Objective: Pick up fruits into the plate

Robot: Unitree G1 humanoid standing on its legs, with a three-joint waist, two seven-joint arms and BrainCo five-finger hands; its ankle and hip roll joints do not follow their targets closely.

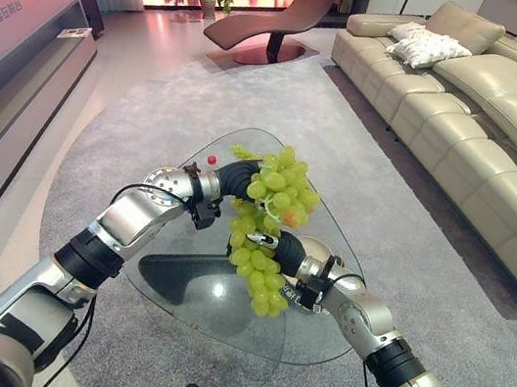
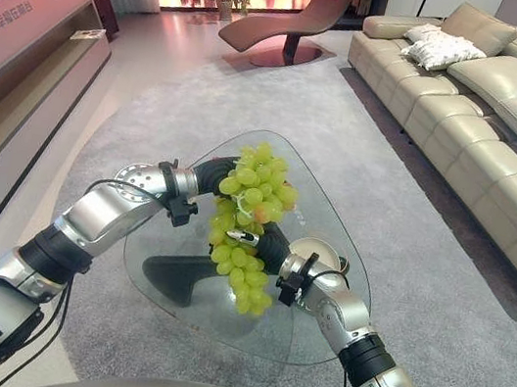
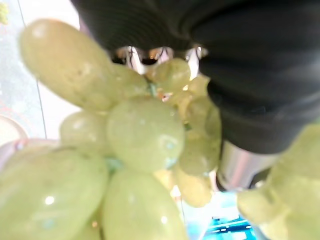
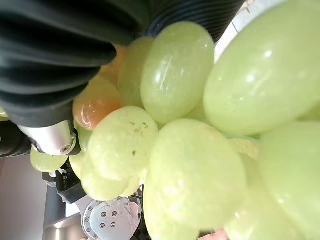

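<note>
Grapes (image 4: 190, 150) are crowding both wrist views, pressed close against each hand's dark cover. From the head views, the green bunch is hanging above the glass table (image 1: 218, 316), carried between the left hand (image 1: 237, 176) at its top and the right hand (image 1: 288, 252) at its middle. Fingers of both hands are sitting in among the fruit, each hand partly closed. An orange-tinted fruit (image 4: 95, 107) is lodging among the grapes.

Step in hand, by my judgement: passing the bunch from the left hand to the right, bound for the plate (image 2: 327, 257), which is lying partly hidden just behind the right wrist. Next move calls for letting go with the left hand, then shifting the bunch over the plate and lowering; the right arm itself is standing in the way.

A small red item (image 1: 212, 159) is sitting at the table's far edge, with a sofa (image 1: 473, 100) and lounge chair (image 1: 277, 23) well apart.
</note>
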